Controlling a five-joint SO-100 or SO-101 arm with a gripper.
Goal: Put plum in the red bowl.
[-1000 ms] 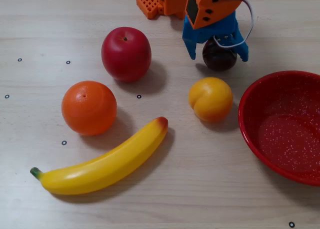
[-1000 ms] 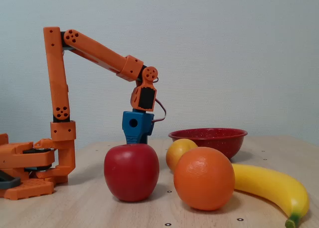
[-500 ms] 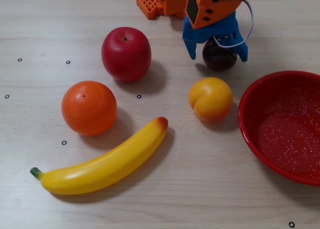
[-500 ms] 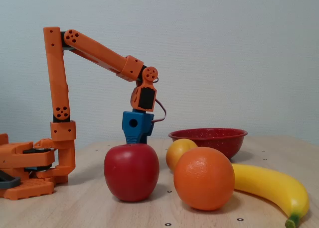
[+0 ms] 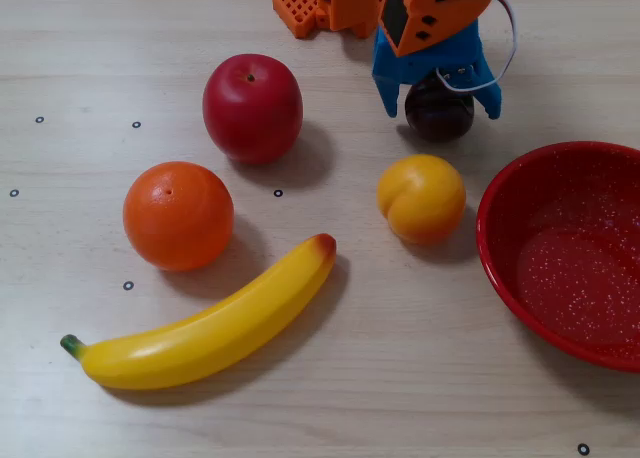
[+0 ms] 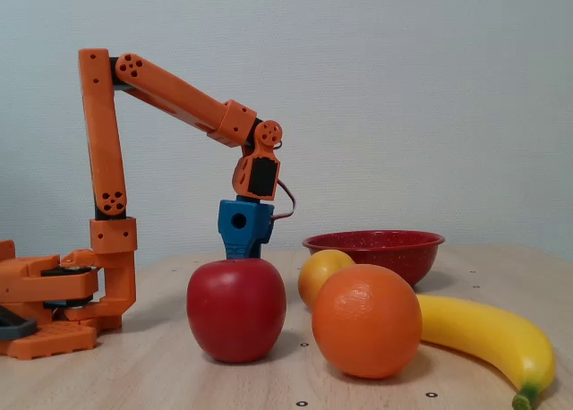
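Note:
The plum is small, dark purple and almost black, and sits on the table at the back right in the overhead view. My gripper has blue fingers that stand on either side of the plum, low at the table. In the fixed view the gripper is lowered behind the red apple, and the plum is hidden there. The red bowl with white speckles stands to the right of the plum, at the view's right edge. It also shows in the fixed view.
A yellow-orange peach lies just in front of the plum, left of the bowl. A red apple, an orange and a banana lie further left. The arm's orange base stands at the back.

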